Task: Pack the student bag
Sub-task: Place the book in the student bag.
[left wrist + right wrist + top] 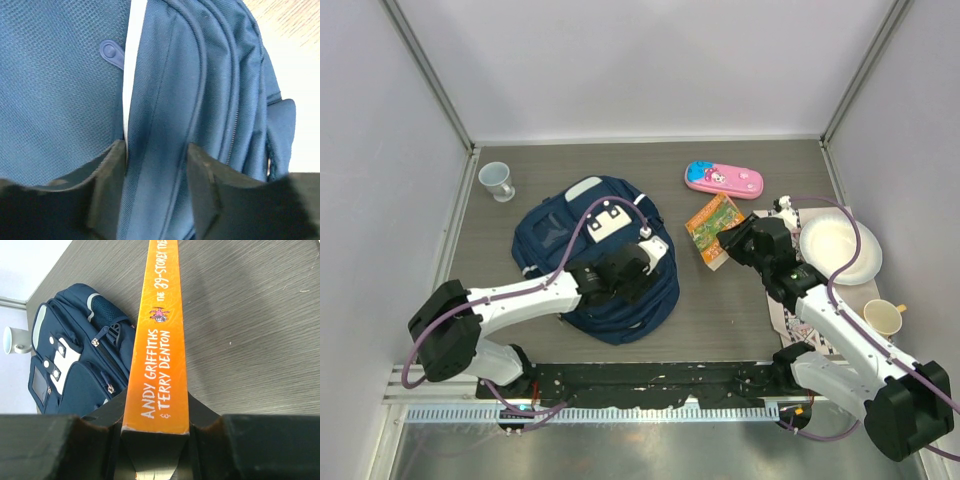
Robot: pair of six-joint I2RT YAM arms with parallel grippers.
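Note:
The student bag (pixel 570 235), navy blue with white trim, lies flat at the table's centre left. My left gripper (pixel 655 250) rests on its right side. In the left wrist view its fingers (pixel 112 170) stand apart on either side of a flat band of the bag's fabric (pixel 165 90), beside a white stripe, so it is open. My right gripper (pixel 732 243) is shut on an orange-spined book (pixel 712 225), to the right of the bag. The right wrist view shows the book's spine (pixel 162 340) clamped between the jaws of the right gripper (pixel 156 425), with the bag (pixel 65 365) beyond on the left.
A pale blue cup (pixel 498 181) stands at the back left. A pink pencil case (pixel 723 179) lies behind the book. At the right are a white plate (pixel 837 250) and a cream cup (pixel 883 317) on a patterned mat (pixel 785 320).

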